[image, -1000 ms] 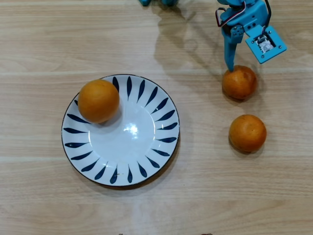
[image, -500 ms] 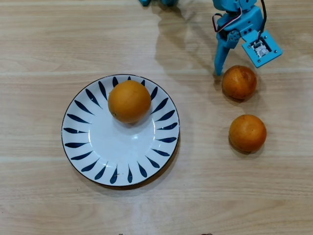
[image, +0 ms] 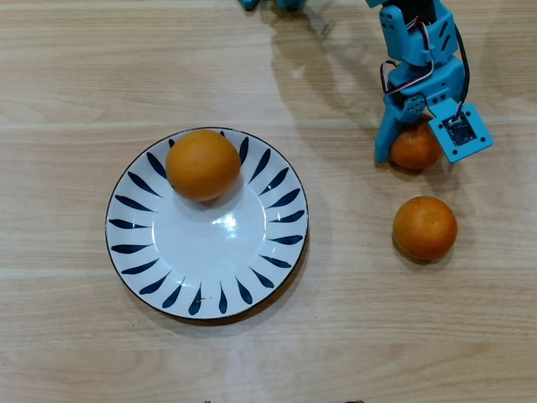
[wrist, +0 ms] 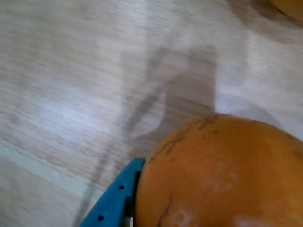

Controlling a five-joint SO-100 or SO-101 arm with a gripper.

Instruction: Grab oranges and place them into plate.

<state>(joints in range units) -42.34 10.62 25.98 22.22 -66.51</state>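
The white plate point(image: 210, 252) with dark blue leaf strokes sits left of centre in the overhead view, and one larger orange point(image: 202, 164) rests on its upper part. Two smaller oranges lie on the table to the right. My blue gripper point(image: 417, 153) is open and straddles the upper orange point(image: 411, 151), partly covering it. One blue finger point(image: 383, 149) stands against its left side; the other jaw is hidden under the camera mount. In the wrist view that orange point(wrist: 222, 175) fills the lower right, with the finger point(wrist: 116, 198) touching its left flank. The lower orange point(image: 424, 227) lies apart, below the gripper.
The light wooden table point(image: 352, 336) has bare room in front of the plate and at the right. The arm's base parts point(image: 268, 4) show at the top edge. A sliver of another orange point(wrist: 289, 5) sits in the wrist view's top right corner.
My gripper has come down from above and left of the upper right orange and now straddles it. The orange on the plate rolled right, then slightly back left.
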